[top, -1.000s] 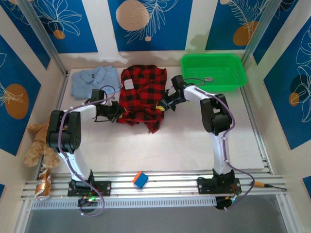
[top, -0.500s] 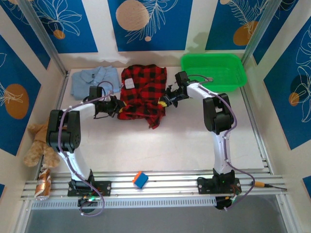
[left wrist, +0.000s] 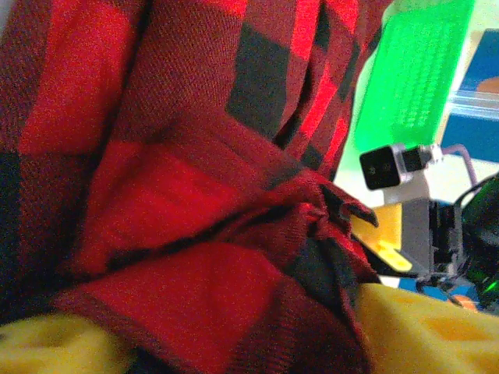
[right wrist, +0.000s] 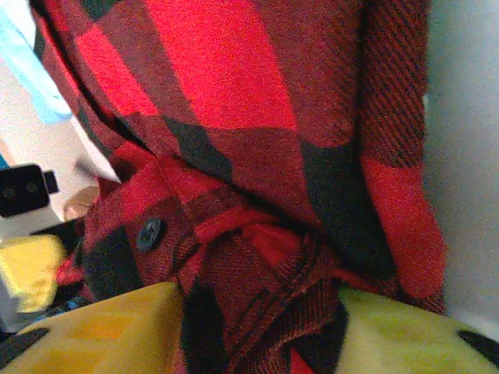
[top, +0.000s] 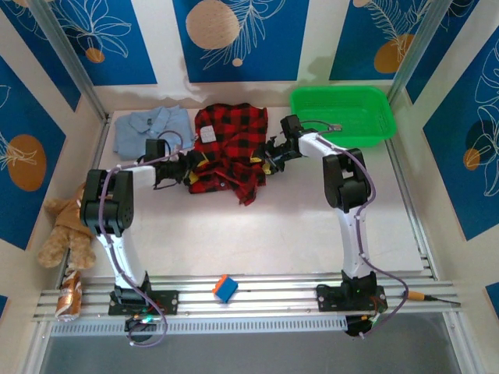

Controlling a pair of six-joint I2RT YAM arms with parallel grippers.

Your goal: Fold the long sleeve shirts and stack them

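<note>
Left end effector [top: 190, 162] and right end effector [top: 270, 161] both stand open, with cloth between their pads.
The large red-and-black checked flannel shirt [top: 230, 148] lies bunched at the far middle of the white desk [top: 257, 234]. Its loose folds could catch on a pad and drag open if either arm retreats. The light blue collared cloth shirt [top: 152, 128] lies just beside it, not yet stacked.

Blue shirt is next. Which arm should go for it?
Left. The left gripper is at the flannel shirt's left edge, close to the light blue shirt. The right gripper is across the flannel, on the green bin's side.
</note>
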